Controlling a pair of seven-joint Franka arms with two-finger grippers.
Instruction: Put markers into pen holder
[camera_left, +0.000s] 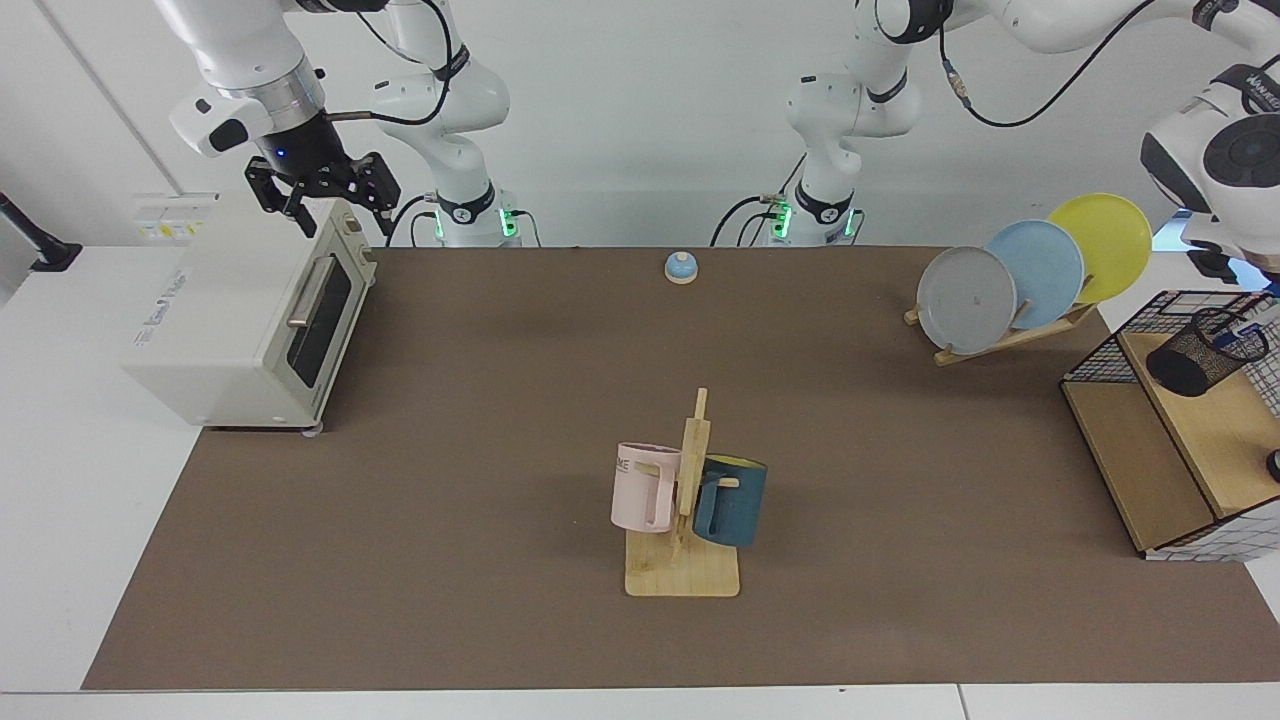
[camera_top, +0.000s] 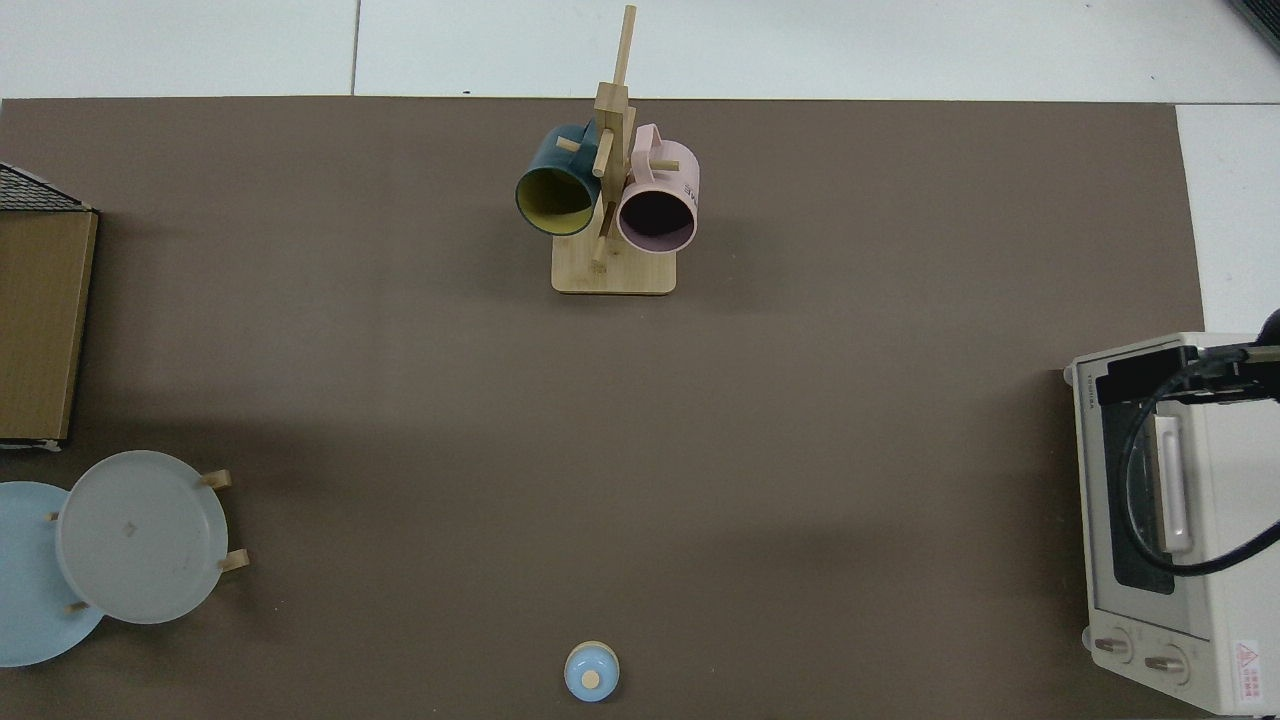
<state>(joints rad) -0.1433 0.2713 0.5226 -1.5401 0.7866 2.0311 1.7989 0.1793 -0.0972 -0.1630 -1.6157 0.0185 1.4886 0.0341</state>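
Note:
The black mesh pen holder (camera_left: 1203, 356) stands tilted on the wooden shelf inside the wire basket (camera_left: 1100, 352) at the far right of the facing view. A short white and blue piece of the marker (camera_left: 1245, 325) shows at its rim; the remainder reaches up to my left gripper. My left gripper (camera_left: 1264, 281) is above the holder at the picture's right edge, mostly cut off. My right gripper (camera_left: 340, 200) hangs open and holds nothing above the top of the toaster oven (camera_left: 250, 310). From above, the right gripper (camera_top: 1150, 383) sits over the oven (camera_top: 1200, 600). The holder lies outside the top view.
A bamboo mug tree (camera_left: 685, 520) with a pink mug (camera_left: 643, 487) and a teal mug (camera_left: 732, 500) stands in the middle front. A plate rack (camera_left: 1030, 275) with three plates is at the back right, and a blue bell (camera_left: 681, 266) sits at the back.

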